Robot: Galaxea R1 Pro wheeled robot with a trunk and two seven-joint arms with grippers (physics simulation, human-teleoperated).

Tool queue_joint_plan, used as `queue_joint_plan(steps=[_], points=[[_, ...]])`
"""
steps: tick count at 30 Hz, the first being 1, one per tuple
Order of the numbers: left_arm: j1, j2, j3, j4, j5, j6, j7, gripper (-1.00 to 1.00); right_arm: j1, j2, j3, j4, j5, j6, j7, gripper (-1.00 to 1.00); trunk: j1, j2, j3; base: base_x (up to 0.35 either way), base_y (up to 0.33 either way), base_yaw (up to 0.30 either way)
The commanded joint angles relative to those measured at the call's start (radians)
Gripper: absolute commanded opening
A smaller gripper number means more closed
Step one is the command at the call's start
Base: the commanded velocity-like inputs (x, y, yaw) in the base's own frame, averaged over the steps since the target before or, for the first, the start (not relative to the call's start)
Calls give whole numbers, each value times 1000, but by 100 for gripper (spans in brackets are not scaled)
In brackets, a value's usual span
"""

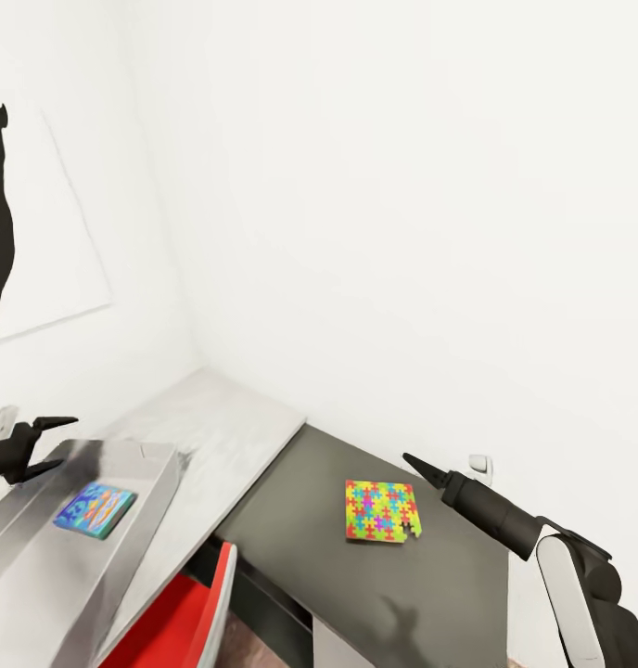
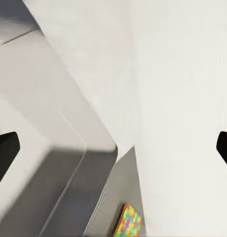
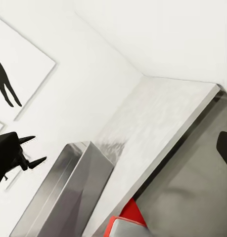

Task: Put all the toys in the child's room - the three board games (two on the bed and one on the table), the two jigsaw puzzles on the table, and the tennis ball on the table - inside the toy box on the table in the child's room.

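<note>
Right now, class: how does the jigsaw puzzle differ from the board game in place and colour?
The jigsaw puzzle lies bare on the dark grey part of the table; the board game lies inside the toy box. The puzzle is yellow, red, green and blue; the game mostly blue-green. Both lie flat.

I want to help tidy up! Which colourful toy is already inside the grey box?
The blue-green board game lies inside the toy box. The jigsaw puzzle, all yellow, red, green and blue pieces, is still out on the dark desk top.

The toy box (image 1: 124, 520) runs off the head view's lower left edge. The silhouette picture (image 1: 22, 223) is cut at the left. The red chair (image 1: 185, 612) is cropped below.
</note>
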Motion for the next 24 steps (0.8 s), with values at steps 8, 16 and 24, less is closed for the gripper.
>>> queue_joint_plan(steps=[8, 16, 24], points=[[76, 119, -243, -65, -28, 1, -560, 100, -1, 1, 6, -2, -2, 6, 2, 100, 0, -1, 9, 0, 0, -169], [230, 162, -305, -217, -32, -152, -897, 100, -1, 3, 13, -3, -2, 6, 2, 100, 0, -1, 21, -69, 111, -101], [332, 165, -310, -334, -33, -239, -1036, 100, -1, 4, 15, -4, -2, 6, 2, 100, 0, -1, 34, -25, 56, -13]])
